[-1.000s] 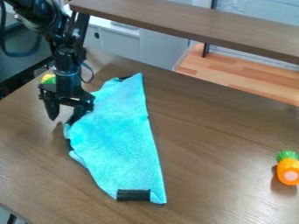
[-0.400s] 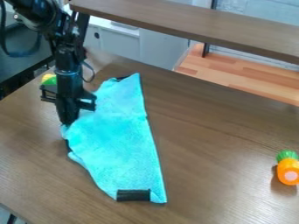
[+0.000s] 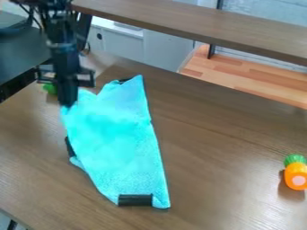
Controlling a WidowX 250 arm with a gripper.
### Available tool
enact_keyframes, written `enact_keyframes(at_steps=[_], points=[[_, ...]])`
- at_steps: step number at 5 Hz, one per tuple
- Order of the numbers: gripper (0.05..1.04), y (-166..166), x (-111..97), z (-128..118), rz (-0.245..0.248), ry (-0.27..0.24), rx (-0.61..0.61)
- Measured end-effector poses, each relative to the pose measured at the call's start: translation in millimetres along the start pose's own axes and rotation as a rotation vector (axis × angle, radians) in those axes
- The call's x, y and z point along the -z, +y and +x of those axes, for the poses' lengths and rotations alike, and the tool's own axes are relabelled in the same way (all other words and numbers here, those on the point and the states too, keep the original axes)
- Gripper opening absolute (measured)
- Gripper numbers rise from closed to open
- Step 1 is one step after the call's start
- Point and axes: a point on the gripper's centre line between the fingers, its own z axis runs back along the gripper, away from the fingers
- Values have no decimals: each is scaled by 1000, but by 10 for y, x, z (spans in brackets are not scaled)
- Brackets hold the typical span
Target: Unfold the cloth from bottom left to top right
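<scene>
while the gripper point(image 3: 68, 104) pinches the turquoise cloth point(image 3: 117, 143) at its upper left corner, the rest lies on the tabletop point(image 3: 221, 152).

**Camera Looked Down on Worktop** point(image 3: 221, 148)

It looked from above the near side, fairly close, and faced at a slant toward the far edge and the raised shelf point(image 3: 198, 27); the worktop's right end ran out of frame.

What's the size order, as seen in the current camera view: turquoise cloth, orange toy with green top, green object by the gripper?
1. turquoise cloth
2. orange toy with green top
3. green object, partly hidden; visible part only
</scene>
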Motion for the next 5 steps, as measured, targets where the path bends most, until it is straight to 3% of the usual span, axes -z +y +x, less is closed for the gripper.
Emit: enact_keyframes(at_steps=[1, 3, 5], points=[[55, -89, -282, 74, -30, 27, -35], [54, -688, -558, 81, -67, 58, -34], [53, -1138, -503, 123, -65, 82, -85]])
